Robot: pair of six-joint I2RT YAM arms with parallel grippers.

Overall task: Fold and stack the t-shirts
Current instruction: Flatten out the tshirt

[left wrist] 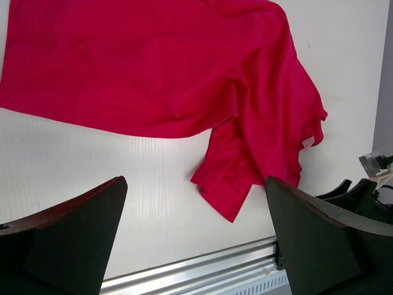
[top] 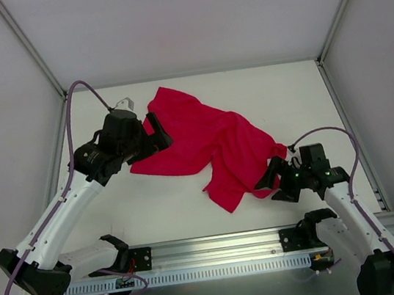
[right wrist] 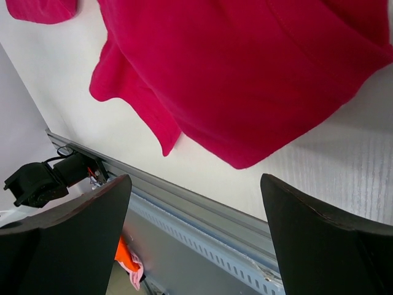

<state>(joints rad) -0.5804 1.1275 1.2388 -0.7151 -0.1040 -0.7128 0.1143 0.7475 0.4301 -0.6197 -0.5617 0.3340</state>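
Both claws stand spread wide with nothing between their fingers. The left claw [top: 158, 137] hangs well beyond the rail [top: 212, 247], out past its left half. In its wrist view the left claw [left wrist: 195, 181] frames bare tabletop [left wrist: 123, 160], with cloth lying further ahead. The right claw [top: 274, 188] sits just beyond the rail's right end, and its wrist view shows the right claw [right wrist: 195, 178] equally empty, red fabric just ahead of the fingertips.

Between the two lies the t-shirt [top: 204, 143], a plain crimson one, crumpled on the tabletop [top: 162, 212] beyond the rail's middle. It runs diagonally from a broader, flatter part far from the rail on the left to a bunched, folded-over part nearer the rail on the right. From the left wrist, the t-shirt [left wrist: 153, 67] shows a doubled flap hanging toward the rail. From the right wrist, the t-shirt [right wrist: 245, 74] shows rounded, overlapping folds.

The fabric looks thin, light and limp. It will likely sag and drag rather than hold shape, and a pinch may catch several layers at once. Sensible holds would be single-layer edges or corners, one per claw, well apart, so the cloth can be pulled flat before folding.
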